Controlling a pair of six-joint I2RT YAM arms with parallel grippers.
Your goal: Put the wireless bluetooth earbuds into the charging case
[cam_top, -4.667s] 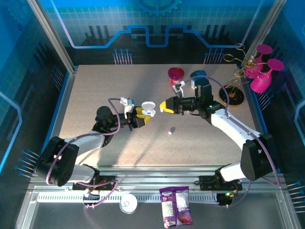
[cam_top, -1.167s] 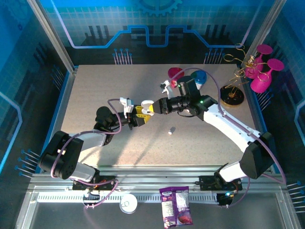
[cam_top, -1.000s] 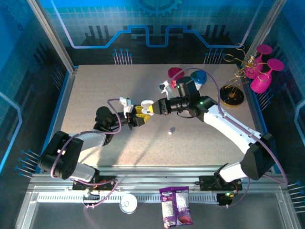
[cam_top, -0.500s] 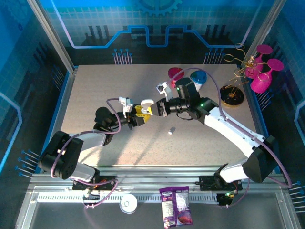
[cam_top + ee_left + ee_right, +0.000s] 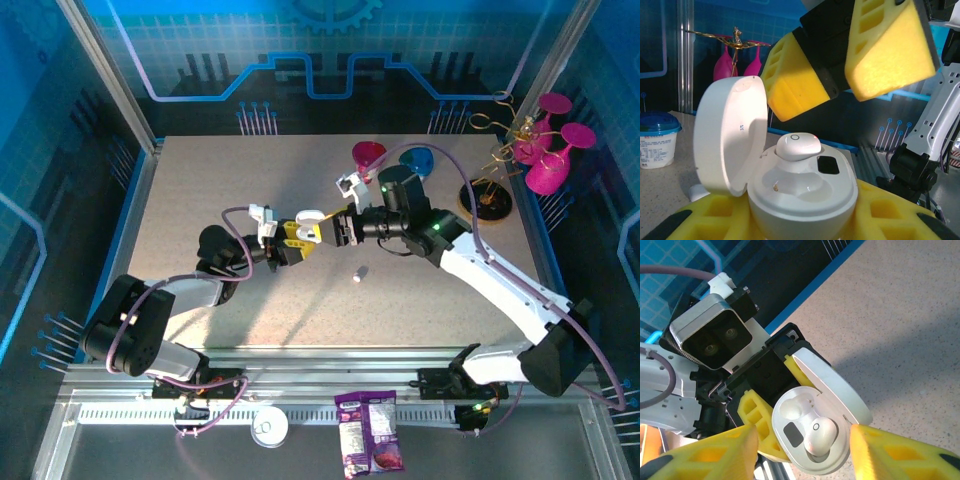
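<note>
Left end effector (image 5: 292,245) pinching the charging case (image 5: 802,200) low on its body between yellow pads. Lid (image 5: 730,142) flipped open, standing at 9 o'clock in the left wrist view. Right end effector (image 5: 338,229) spread, nothing between its pads, hanging just above the case mouth, at 3 o'clock of the case from the top. One white earbud (image 5: 798,146) sits in a well of the case, its cap poking above the rim. Second earbud (image 5: 358,273) lies loose on the tabletop (image 5: 200,190) at 5 o'clock of the case, apart from both arms. Magenta cup (image 5: 368,155) and blue-lidded tub (image 5: 418,160) at 1 o'clock, toward the far edge.
</note>
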